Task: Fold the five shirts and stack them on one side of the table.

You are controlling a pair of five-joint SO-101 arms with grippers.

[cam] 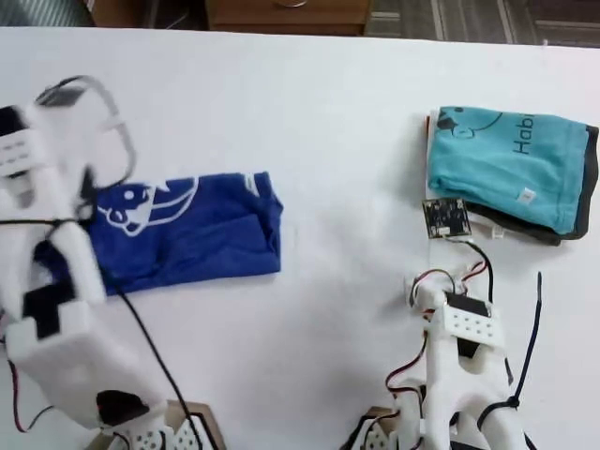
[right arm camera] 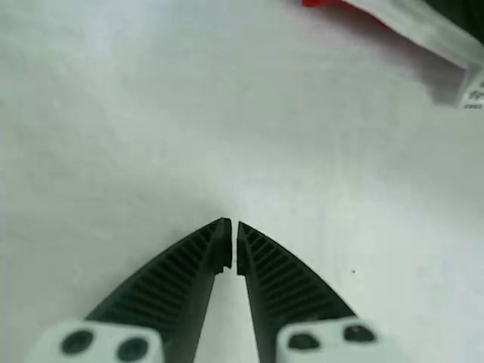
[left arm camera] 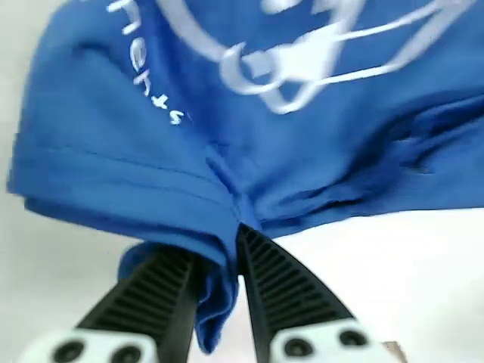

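A blue shirt (cam: pixel 187 230) with a white print lies partly folded on the left half of the white table (cam: pixel 337 141). My left gripper (left arm camera: pixel 224 242) is shut on a bunched edge of the blue shirt (left arm camera: pixel 249 128) at its left end, where the left arm (cam: pixel 56 281) covers part of the cloth. At the right side a stack of folded shirts (cam: pixel 511 173) rests with a teal one on top and dark, white and red layers under it. My right gripper (right arm camera: pixel 229 246) is shut on nothing, low over bare table near the stack's front edge (right arm camera: pixel 423 30).
The right arm (cam: pixel 459 366) stands at the front right with loose cables around it. A wooden cabinet (cam: pixel 286 14) sits beyond the table's far edge. Bare table surface spreads between the blue shirt and the stack.
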